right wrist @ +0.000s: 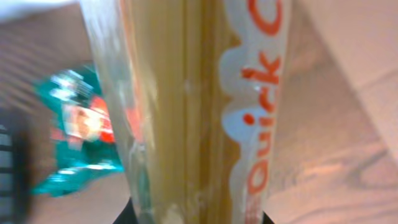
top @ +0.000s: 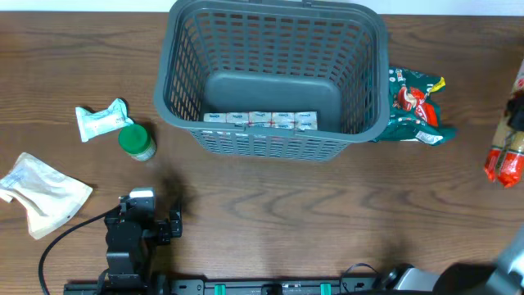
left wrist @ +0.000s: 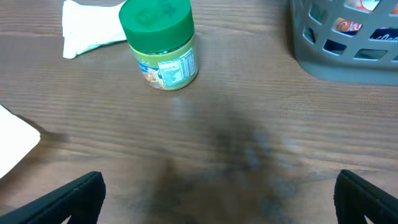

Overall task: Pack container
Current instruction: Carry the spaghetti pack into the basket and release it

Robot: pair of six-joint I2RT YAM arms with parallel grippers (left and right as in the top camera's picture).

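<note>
The container (top: 166,86), a large dark-grey slotted basket, stands at the back centre, and its corner (left wrist: 323,59) shows at the top right of the left wrist view. A row of white boxes (top: 262,120) lies along its near wall. My left gripper (top: 141,215) (left wrist: 217,205) hangs open over bare table, just in front of a green-lidded jar (top: 136,141) (left wrist: 160,43). My right gripper (right wrist: 193,219) is shut on a clear pasta packet (right wrist: 186,106) (top: 508,152), held off the table at the far right edge.
A white wrapped packet (top: 102,120) (left wrist: 93,28) lies behind the jar. A crumpled white bag (top: 41,193) (left wrist: 15,143) lies at the left. A green snack bag (top: 417,106) (right wrist: 74,130) lies against the container's right side.
</note>
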